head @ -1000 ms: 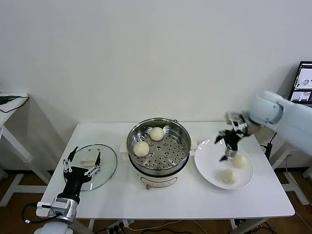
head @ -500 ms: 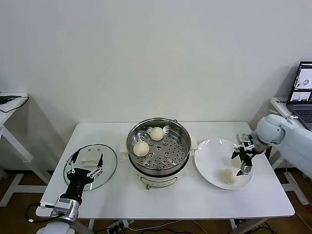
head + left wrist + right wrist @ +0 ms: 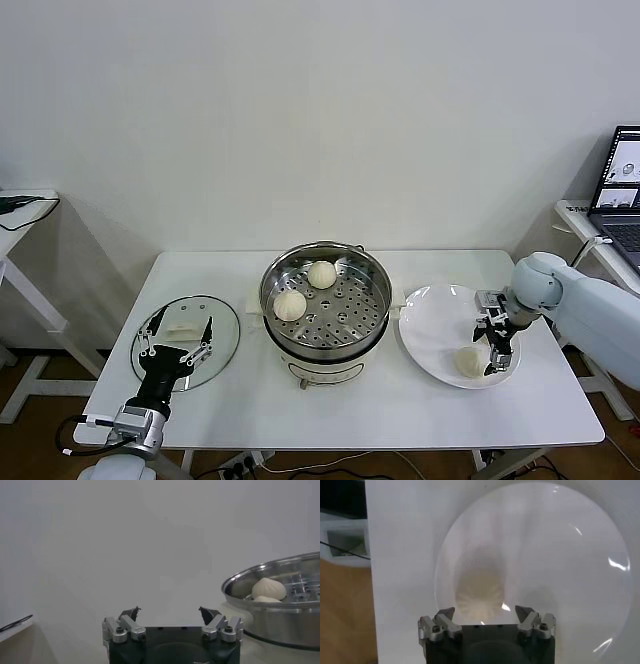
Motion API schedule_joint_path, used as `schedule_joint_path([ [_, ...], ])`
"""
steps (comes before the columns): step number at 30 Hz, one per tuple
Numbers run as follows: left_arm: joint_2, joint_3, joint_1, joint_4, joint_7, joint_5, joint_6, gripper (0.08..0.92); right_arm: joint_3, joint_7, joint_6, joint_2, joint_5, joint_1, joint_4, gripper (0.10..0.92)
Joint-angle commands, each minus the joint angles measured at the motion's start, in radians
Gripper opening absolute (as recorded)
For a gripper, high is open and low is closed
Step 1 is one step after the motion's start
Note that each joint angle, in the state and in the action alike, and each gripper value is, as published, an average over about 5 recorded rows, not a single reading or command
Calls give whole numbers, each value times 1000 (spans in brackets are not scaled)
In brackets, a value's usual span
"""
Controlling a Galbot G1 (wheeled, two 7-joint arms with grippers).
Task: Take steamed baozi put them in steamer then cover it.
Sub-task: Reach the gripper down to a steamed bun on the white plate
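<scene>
Right gripper (image 3: 494, 337) low over plate (image 3: 430, 330), fingers spread, baozi (image 3: 480, 592) between fingertips, left gripper (image 3: 172, 340) open above cover (image 3: 215, 330).

No legible text or labels; laptop (image 3: 625, 185) screen perhaps too small.

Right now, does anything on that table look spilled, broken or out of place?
Nothing stands out. Two baozi sit in the steamer, at least one more lies on the plate under the open right hand, and the cover lies flat by the open left hand.
</scene>
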State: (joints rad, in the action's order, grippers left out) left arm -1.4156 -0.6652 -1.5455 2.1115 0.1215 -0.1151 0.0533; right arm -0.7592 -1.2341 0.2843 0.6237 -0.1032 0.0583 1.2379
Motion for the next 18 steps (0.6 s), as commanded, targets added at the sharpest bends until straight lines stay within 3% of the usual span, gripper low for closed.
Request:
schedule_joint_path([
  [1, -1, -2, 3, -7, -1, -1, -1, 823, 14, -3, -9, 38, -24, 25, -28, 823],
  [13, -6, -5, 7, -14, -2, -6, -5, 823, 7, -11, -11, 45, -34, 27, -30, 818],
  [18, -7, -5, 9, -16, -2, -6, -6, 823, 10, -10, -12, 49, -38, 29, -33, 733],
])
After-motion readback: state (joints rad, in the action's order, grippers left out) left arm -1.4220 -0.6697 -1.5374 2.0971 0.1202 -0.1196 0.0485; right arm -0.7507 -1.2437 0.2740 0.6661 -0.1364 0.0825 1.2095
